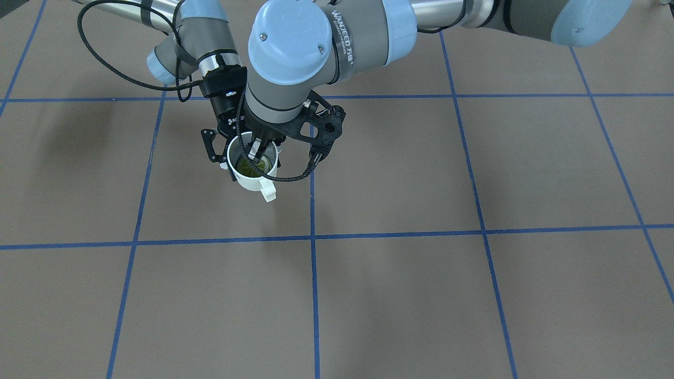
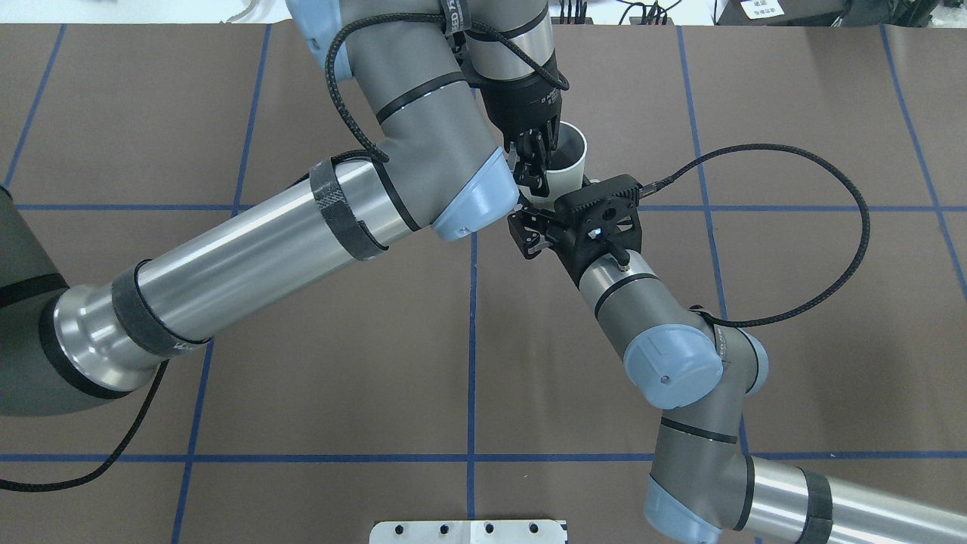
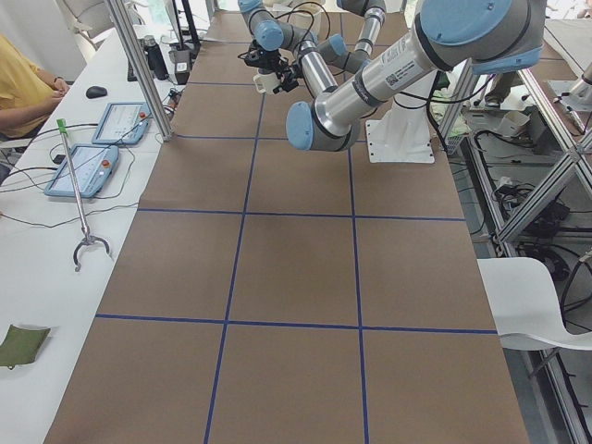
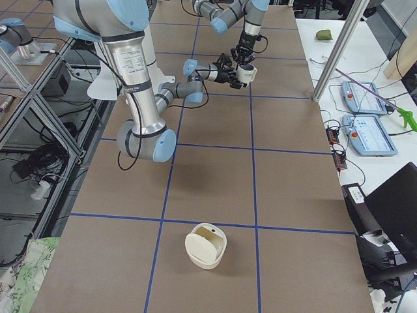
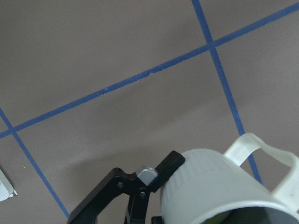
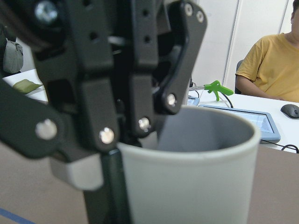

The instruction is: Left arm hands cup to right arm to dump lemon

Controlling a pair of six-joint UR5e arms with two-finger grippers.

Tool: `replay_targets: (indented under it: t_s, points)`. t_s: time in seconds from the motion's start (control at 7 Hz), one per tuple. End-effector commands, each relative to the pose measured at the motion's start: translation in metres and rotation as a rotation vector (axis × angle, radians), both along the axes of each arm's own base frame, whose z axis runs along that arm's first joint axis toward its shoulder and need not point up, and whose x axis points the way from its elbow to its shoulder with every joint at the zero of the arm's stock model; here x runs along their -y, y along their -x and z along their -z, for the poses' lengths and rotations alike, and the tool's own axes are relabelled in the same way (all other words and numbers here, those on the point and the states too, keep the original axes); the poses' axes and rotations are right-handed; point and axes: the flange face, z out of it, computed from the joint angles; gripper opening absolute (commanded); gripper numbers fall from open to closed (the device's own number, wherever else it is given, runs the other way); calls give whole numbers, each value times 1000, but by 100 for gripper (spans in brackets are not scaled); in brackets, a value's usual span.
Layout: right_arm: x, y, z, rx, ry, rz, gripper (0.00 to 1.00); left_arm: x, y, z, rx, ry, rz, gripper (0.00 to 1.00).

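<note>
The cream-white cup (image 1: 247,183) is hanging roughly upright, clear above the worktop (image 1: 421,295), with the yellow-green lemon (image 1: 251,167) sitting inside it. The thick left arm (image 1: 363,31) is reaching down over the cup, fingers (image 1: 256,150) pinching its rim. One finger (image 5: 169,164) of the slimmer right arm (image 1: 210,42) is lying against the cup's outer wall.

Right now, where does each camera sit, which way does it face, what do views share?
Front-facing: operators' side of the table, steeply down; left arm, right arm, cup, lemon.
Overhead: behind the shoulders, looking forward-down; both arms.
Exterior left: table's left end, along it; left arm nearest.
Exterior right: table's right end; right arm nearest.
Left wrist: down past the cup onto the table.
Right wrist: level across the cup; left pincer, a person.
Shared: all show the cup.
</note>
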Motion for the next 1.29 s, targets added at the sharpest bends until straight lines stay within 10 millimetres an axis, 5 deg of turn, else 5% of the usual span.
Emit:
replay_targets:
  t_s: [0.0, 0.14, 0.71, 1.0, 1.14]
  points:
    - [-1, 1, 0, -1, -1, 3, 43, 0, 0, 0, -3, -4, -3, 39]
    - [-1, 1, 0, -1, -1, 3, 42, -4, 6, 5, -15, -15, 0, 99]
    - [2, -4, -8, -15, -1, 1, 43, 29, 77, 23, -60, -80, 86, 100]
    - [8, -28, -26, -5, -10, -25, 42, 50, 102, 20, -66, -156, 88, 100]
    - [7, -54, -57, 49, -24, -43, 36, 57, 110, 19, -65, -179, 89, 100]
